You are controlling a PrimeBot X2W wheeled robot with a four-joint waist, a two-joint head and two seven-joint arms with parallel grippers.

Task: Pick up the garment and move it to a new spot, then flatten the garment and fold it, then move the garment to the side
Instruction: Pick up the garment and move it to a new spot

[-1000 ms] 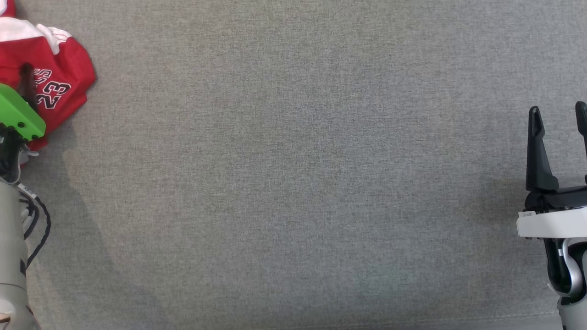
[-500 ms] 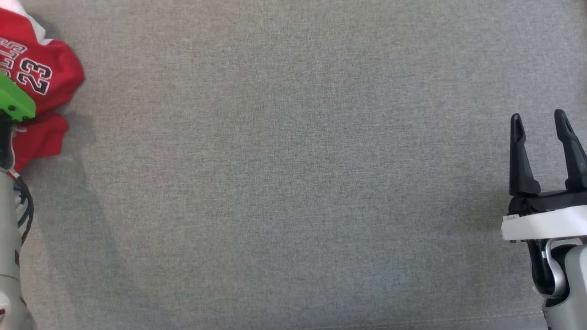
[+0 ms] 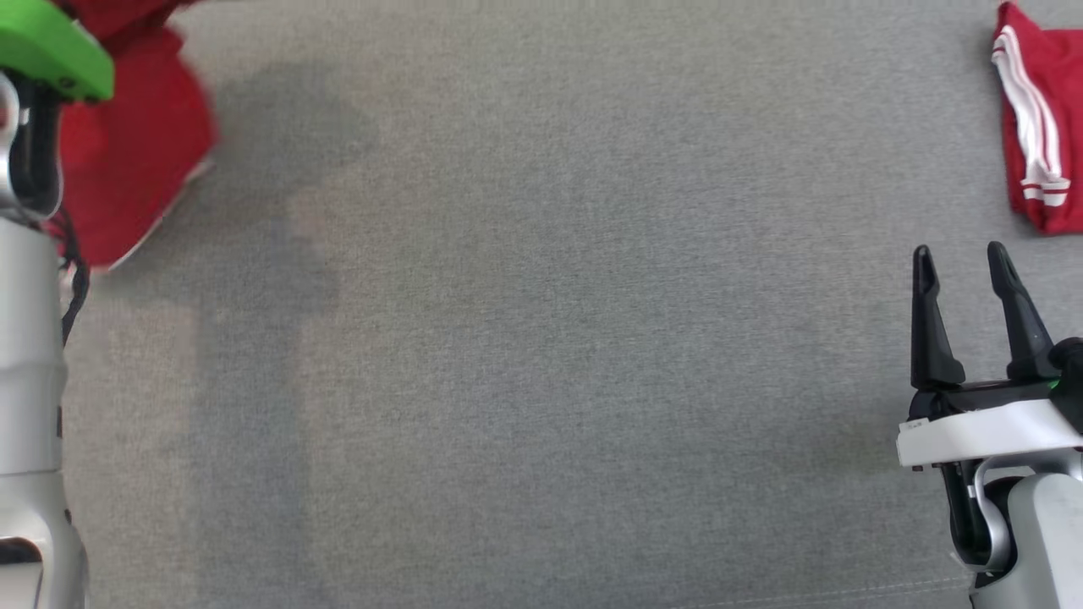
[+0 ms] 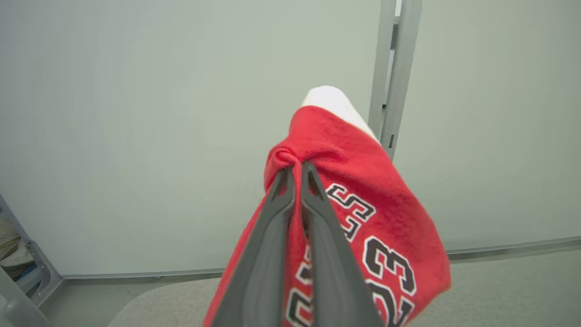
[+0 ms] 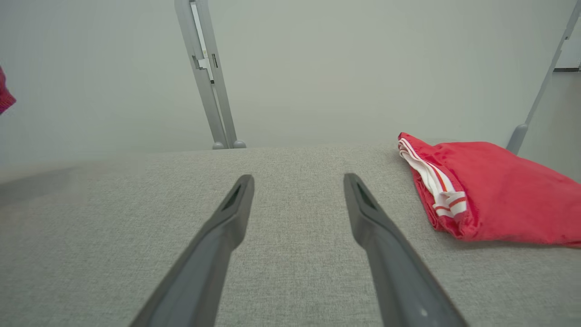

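Jaws of the right gripper (image 3: 960, 254) stand apart with nothing between them, low over the near-right part of the grey cloth surface (image 3: 541, 338), fingers pointing away. Farther along the surface's left edge, the pale left forearm reaches straight ahead. The left gripper (image 4: 296, 169) has its jaws pinched together on a bunched fold of the red garment (image 4: 376, 200), which hangs above the far-left corner. At the far-right corner lies a folded red piece with white stripes (image 3: 1045, 127).
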